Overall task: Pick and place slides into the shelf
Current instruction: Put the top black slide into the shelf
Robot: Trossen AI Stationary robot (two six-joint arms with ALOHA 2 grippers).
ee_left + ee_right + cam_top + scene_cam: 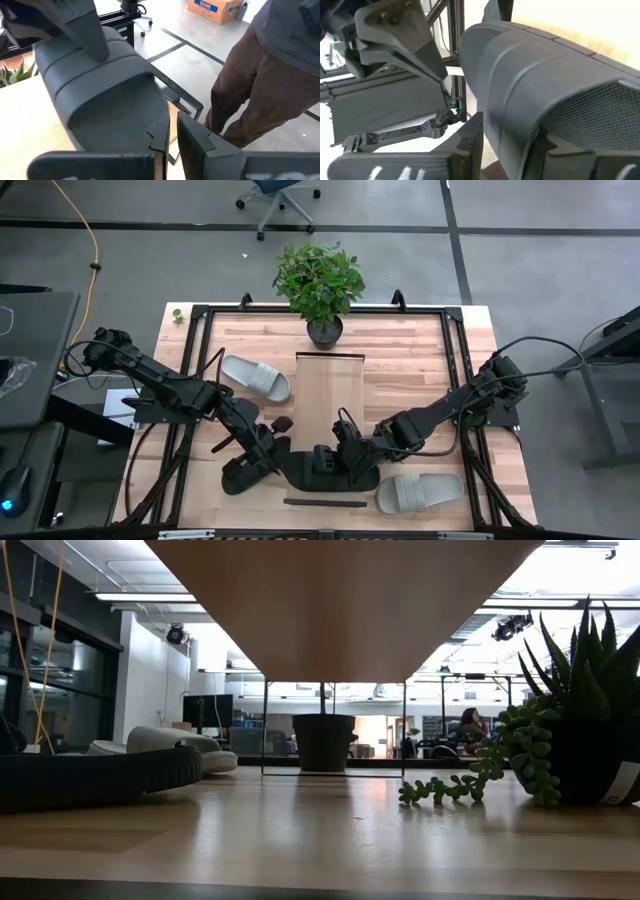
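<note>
Near the table's front middle, a black slide [312, 467] is held between both arms. My left gripper [172, 127] is shut at one end of it, and my right gripper [512, 145] is part open around its ribbed strap [95, 65]. A second black slide [243, 477] lies sole-down on the table, left of the held one. One light grey slide [255, 377] lies flat at the left of the shelf [328, 395], another [420, 492] at the front right. The shelf is a pale board raised over the table's middle. My left gripper pinches the side rim of the black slide's sole [161, 116] near one end, between its two fingers. The near finger [159, 137] covers the place of contact. The slide reaches away from the fingers, footbed up. My right gripper is part open around the black slide's strap [520, 70], one finger [470, 140] on the ribbed outer face and the other [565, 155] seemingly under it. The fingers come slanting down from the table's right and lie across the strap.
A potted plant [320, 285] stands at the shelf's far end. A trailing succulent [530, 755] sits on the table in the low view. A black rail [325, 503] lies by the near edge. A person's legs [260, 90] stand close beside the table.
</note>
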